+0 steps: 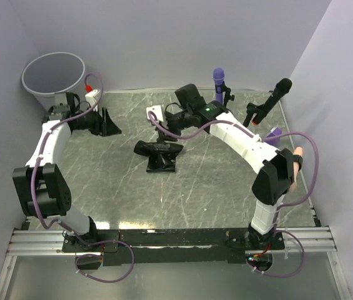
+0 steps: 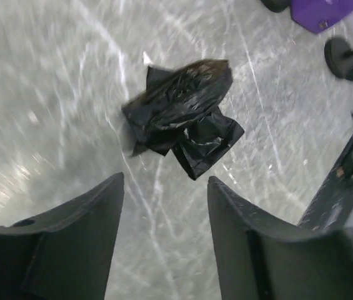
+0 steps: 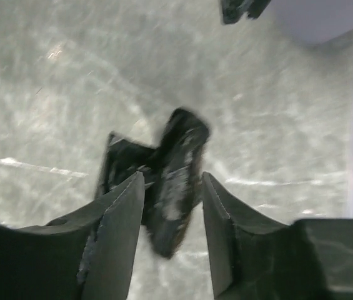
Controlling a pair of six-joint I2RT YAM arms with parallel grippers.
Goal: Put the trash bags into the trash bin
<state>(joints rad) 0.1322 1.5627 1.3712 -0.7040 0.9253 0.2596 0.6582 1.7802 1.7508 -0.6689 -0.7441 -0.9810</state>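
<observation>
Both arms reach out over the grey marbled tabletop [image 1: 226, 181]. The left gripper [image 2: 165, 180] has its jaws spread and empty, near the round light grey plastic trash bin [image 1: 42, 94] in the far left corner. The crumpled black plastic trash bags [image 1: 157, 153] lie mid-table, well apart from the bin. The right gripper [image 3: 173, 176] hangs over them, jaws parted, with black plastic showing in the gap. Touching or not, I can't tell.

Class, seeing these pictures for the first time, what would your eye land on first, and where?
A crumpled bundle of black trash bags lies in the middle of the scene, showing between the parted jaws of the right end effector, while the open left end effector faces it from the left. The grey trash bin stands in the far left corner. A purple microphone and a black microphone stand along the far right.
</observation>
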